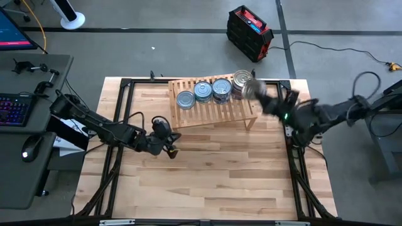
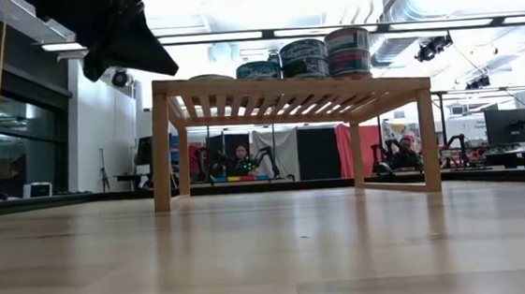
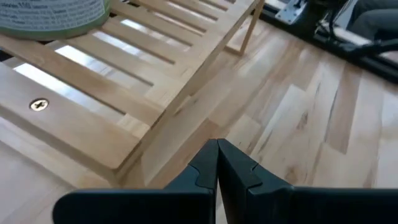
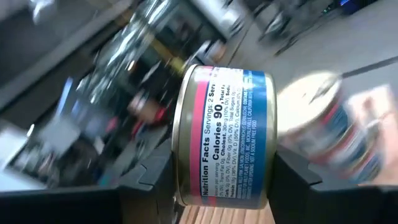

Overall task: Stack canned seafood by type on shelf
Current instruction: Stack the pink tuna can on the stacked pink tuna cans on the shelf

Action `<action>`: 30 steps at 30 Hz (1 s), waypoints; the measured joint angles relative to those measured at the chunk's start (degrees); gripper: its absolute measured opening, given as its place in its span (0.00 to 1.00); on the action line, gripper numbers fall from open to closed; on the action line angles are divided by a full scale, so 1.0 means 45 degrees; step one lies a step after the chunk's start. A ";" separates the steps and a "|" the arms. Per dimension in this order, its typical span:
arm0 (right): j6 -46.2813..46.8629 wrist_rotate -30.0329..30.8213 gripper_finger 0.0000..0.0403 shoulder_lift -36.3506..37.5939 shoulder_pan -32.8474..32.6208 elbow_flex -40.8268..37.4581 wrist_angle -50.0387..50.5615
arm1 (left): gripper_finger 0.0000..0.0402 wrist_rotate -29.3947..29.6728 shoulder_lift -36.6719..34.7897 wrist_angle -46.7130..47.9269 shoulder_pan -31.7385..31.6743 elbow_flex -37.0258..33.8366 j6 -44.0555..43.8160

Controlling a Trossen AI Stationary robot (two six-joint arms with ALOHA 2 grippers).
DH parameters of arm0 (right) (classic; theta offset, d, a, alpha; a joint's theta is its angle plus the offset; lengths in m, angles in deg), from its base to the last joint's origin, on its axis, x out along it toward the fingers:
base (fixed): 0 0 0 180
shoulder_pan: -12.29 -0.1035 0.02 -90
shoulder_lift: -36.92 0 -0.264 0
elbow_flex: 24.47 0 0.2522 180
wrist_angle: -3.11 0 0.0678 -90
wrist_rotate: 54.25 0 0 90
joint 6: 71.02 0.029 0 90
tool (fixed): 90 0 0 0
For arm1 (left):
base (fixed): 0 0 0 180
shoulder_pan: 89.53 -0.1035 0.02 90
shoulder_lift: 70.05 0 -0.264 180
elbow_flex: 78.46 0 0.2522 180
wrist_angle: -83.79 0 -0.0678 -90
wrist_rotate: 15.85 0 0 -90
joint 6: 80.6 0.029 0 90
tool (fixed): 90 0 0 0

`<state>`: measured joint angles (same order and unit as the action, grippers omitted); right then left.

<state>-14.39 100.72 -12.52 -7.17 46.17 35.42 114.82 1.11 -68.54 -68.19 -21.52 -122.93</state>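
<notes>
A: Going left to right, what could go wrong here?

B: The left gripper [image 1: 171,150] waits with fingers together just in front of the shelf [image 1: 210,108], so little risk there. The tins [image 1: 204,91] sit in a row along the shelf, stacked tallest at its right end. The right gripper [image 1: 259,91], clamped on a tin [image 4: 224,137] held on edge, hovers beside that tall stack [image 1: 242,80]; I judge a tilted release could topple it.

A: Any writing?

B: The held tin's label reads "Nutrition Facts" and "Calories 90".
</notes>
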 joint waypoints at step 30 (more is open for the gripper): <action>0.1450 -0.7489 0.57 -0.1755 0.7832 0.0010 -0.1475 | 0.00 -0.0467 0.0000 -0.0120 0.0030 0.0000 -0.0431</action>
<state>-7.87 67.02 -20.42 28.08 46.22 28.78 112.72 1.11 -69.08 -68.06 -21.52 -124.87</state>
